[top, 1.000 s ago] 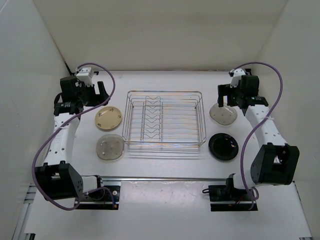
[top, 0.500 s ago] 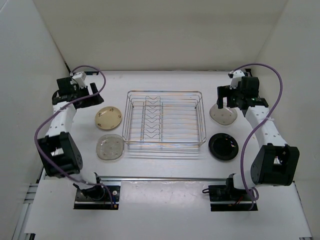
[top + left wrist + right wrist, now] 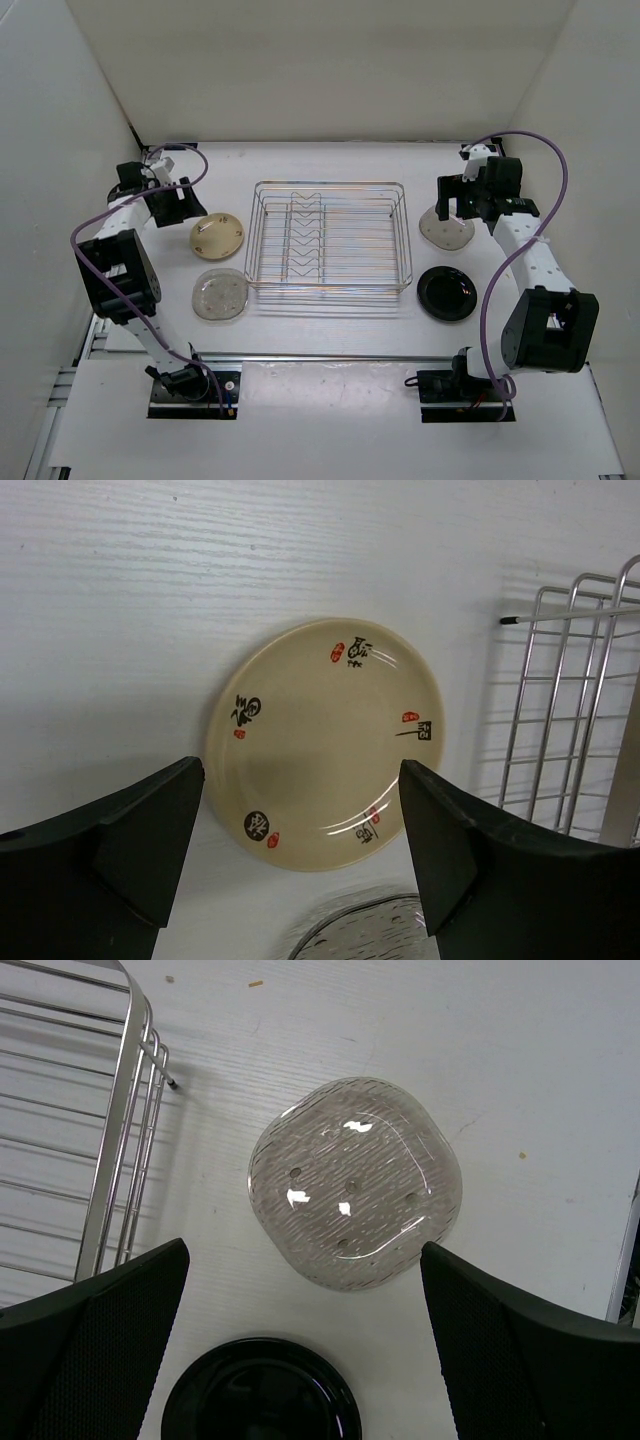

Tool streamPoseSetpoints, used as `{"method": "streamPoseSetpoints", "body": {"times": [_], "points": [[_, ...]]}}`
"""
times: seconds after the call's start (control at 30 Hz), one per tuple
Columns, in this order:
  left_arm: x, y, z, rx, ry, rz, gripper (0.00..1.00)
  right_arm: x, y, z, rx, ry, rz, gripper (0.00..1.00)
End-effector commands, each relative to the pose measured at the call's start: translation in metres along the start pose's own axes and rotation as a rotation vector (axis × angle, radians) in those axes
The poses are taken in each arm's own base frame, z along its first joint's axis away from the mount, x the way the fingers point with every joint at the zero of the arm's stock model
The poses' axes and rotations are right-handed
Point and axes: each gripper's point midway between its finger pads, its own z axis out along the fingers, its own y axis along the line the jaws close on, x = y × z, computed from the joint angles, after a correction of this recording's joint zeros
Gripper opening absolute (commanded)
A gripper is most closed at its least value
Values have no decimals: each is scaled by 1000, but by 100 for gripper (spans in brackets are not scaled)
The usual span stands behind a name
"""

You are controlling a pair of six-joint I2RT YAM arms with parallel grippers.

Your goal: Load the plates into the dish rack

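Swung left pincer [image 3: 300, 810] back to ten o'clock of tan plate [image 3: 325, 740], released yet narrowing — kept right pincer [image 3: 305, 1250] released over pale plate [image 3: 355, 1195]; lined up first picks, rack [image 3: 330, 184] unfilled.

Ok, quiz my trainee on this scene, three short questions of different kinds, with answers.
1. How many plates lie right of the rack?
2. In its wrist view, which plate shows between the fingers of the left gripper? A tan plate, B red plate, C blue plate.
3. True or false: a plate already stands in the rack.
Key: 1 two, the pale plate and the black plate; 2 A; 3 false.
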Motion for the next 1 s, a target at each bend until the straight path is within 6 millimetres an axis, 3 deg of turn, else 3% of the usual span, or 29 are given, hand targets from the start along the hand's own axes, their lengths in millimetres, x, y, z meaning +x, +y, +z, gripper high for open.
{"method": "streamPoseSetpoints", "body": {"times": [0.0,0.37,0.97], "points": [[-16,6,-2,-7,-35,34,89,-11,4,-7,-21,-45,-10,100],[-4,39,8,-53,1,1,87,-13,4,-6,-28,-56,-22,100],[14,45,29,-18,60,-15,74,-11,3,-8,-30,-57,-16,100]]}}
